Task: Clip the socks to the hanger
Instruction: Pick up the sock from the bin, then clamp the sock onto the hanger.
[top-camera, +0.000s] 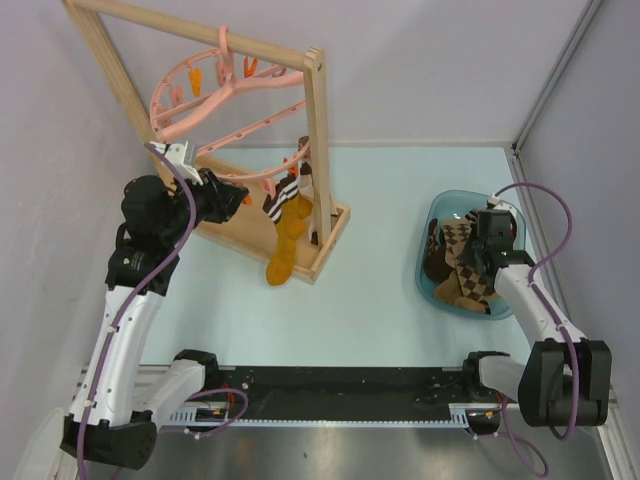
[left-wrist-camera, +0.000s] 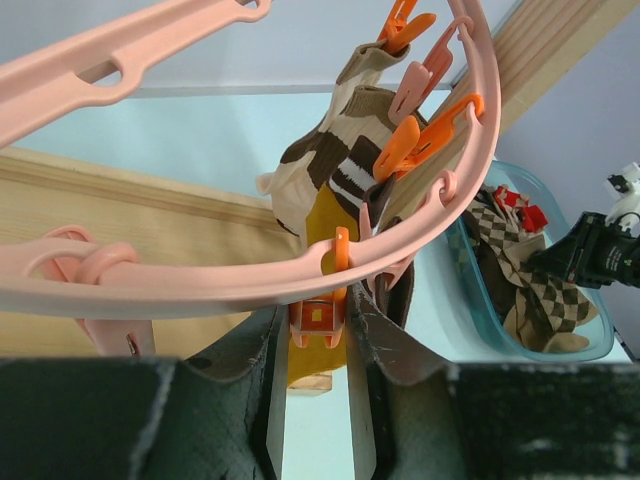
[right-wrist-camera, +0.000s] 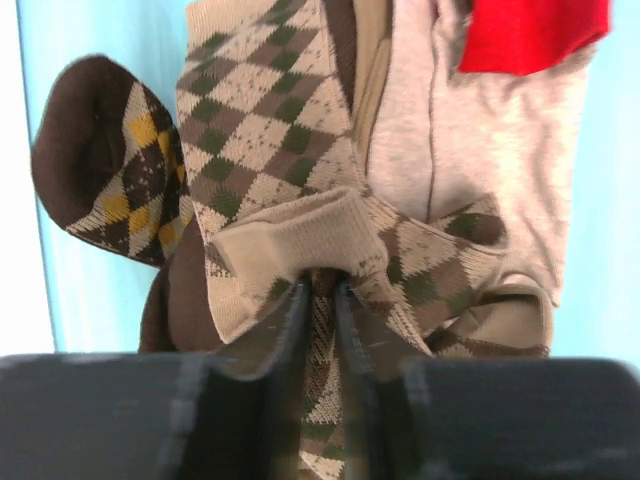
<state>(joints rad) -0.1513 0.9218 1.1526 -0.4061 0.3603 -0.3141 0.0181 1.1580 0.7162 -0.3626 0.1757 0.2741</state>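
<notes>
**Two socks up, the rest waiting in the tub**

Top view: the round pink plastic hanger hangs from the wooden rack frame. A mustard-yellow sock with a striped cuff and a cream-and-brown sock hang clipped at its rim. Across the desk, the translucent blue tub holds the remaining socks.

Left wrist view: the left hand is pinching a small orange clip under the rim, probably to open it.

Right wrist view: the right hand is pressed together on the cuff of a brown-cream argyle sock, down in the tub. That sock has yet to be carried over, and several others remain.
</notes>
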